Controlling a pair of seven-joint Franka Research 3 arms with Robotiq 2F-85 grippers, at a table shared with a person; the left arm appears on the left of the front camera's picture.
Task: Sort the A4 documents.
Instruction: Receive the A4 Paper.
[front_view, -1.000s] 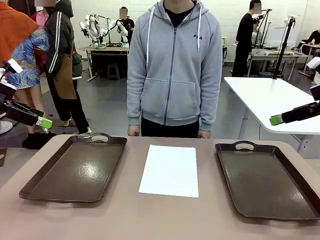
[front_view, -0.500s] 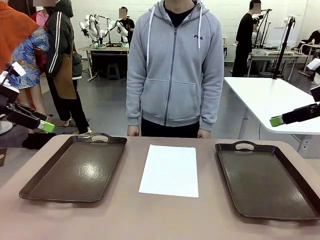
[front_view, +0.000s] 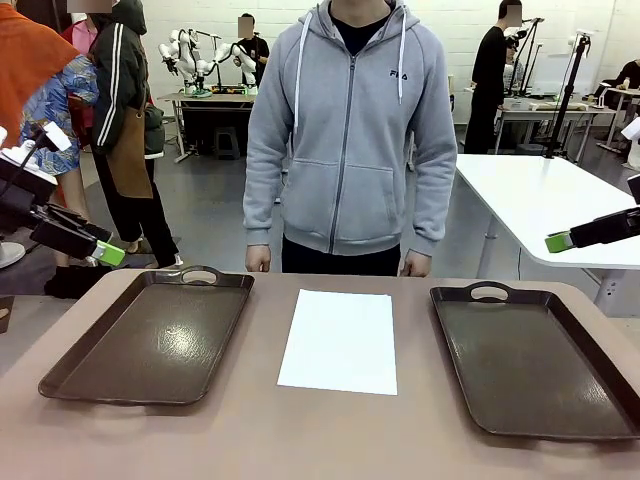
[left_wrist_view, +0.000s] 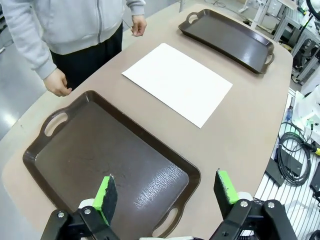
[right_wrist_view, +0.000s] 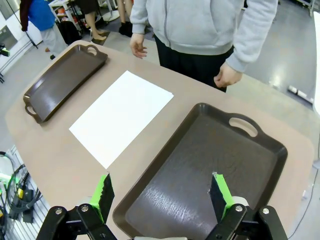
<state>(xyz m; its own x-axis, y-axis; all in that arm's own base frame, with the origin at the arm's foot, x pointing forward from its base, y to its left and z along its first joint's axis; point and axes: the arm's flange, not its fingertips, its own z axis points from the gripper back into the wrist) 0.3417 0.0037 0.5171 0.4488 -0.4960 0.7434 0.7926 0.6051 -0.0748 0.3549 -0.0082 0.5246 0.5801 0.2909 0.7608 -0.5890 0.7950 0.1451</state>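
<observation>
Over the last second the left gripper (front_view: 108, 254) has crept inward and slightly down from the worktop's (front_view: 300, 440) left edge, towards the far left corner of the left tray (front_view: 150, 340). The right gripper (front_view: 560, 241) has barely shifted; it hangs off the right edge, above the far end of the right tray (front_view: 530, 360). The person has spread both hands a little wider apart at the far edge. The paper (front_view: 340, 340) has not moved, and both trays remain bare. My reading: the sorting has not started, and the left arm is only beginning an approach.

Both sets of jaws stand wide, holding nothing.

The paper lies flat in the middle of the worktop, between the 2 trays and touching neither, its short edges facing the near and far edges. Whether it is 1 sheet or a thin stack I cannot tell. In the left wrist view it lies well beyond the pads, past the left tray, which sits directly under them. In the right wrist view it lies up and to the left, beside the right tray under those pads. Neither gripper is near it.
</observation>
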